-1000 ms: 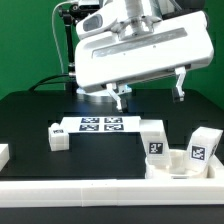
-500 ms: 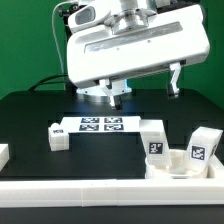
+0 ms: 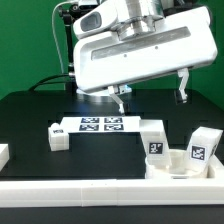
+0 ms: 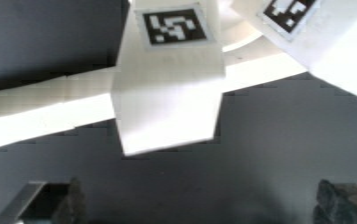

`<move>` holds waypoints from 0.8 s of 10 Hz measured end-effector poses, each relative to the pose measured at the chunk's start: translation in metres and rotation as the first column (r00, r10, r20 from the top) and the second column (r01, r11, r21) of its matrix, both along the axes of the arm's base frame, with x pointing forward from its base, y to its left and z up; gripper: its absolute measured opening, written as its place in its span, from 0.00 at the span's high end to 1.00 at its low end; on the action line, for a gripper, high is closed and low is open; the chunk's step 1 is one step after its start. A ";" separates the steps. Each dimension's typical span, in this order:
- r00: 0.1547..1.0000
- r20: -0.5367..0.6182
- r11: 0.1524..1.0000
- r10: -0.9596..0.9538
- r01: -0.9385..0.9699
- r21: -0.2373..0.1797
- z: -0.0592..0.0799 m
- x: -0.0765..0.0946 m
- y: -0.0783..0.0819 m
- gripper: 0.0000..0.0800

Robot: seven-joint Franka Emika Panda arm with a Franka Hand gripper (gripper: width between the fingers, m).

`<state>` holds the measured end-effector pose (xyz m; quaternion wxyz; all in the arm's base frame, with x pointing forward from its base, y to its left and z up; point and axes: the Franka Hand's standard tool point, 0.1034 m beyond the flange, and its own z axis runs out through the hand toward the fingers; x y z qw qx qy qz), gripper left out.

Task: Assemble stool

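Leg pickup, probably: your two-finger gripper (image 3: pixel 152 99) hovers spread wide, empty, upper centre; next lower it around the white blocky plastic leg (image 3: pixel 153 138).

The black table (image 3: pixel 30 112) carries the marker board (image 3: pixel 100 124) below one of the fingers (image 3: pixel 121 97). A leg (image 3: pixel 57 135) lies beside it. An upright leg (image 3: pixel 153 136) and the seat (image 3: pixel 172 168) sit in front of the fingers, and a rail (image 3: pixel 90 192) lies farthest forward.

A robotics lab — black table (image 3: pixel 30 115), tagged marker board (image 3: pixel 99 124), green backdrop (image 3: pixel 25 40).
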<state>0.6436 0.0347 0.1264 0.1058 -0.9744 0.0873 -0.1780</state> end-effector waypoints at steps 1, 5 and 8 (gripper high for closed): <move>0.996 -0.087 1.000 0.024 -0.022 0.022 -0.002 -0.005 0.003 0.19; 0.966 -0.208 0.987 0.153 -0.158 -0.011 0.008 -0.005 0.016 0.19; 0.952 -0.206 0.969 0.228 -0.243 -0.050 0.005 -0.007 0.025 0.19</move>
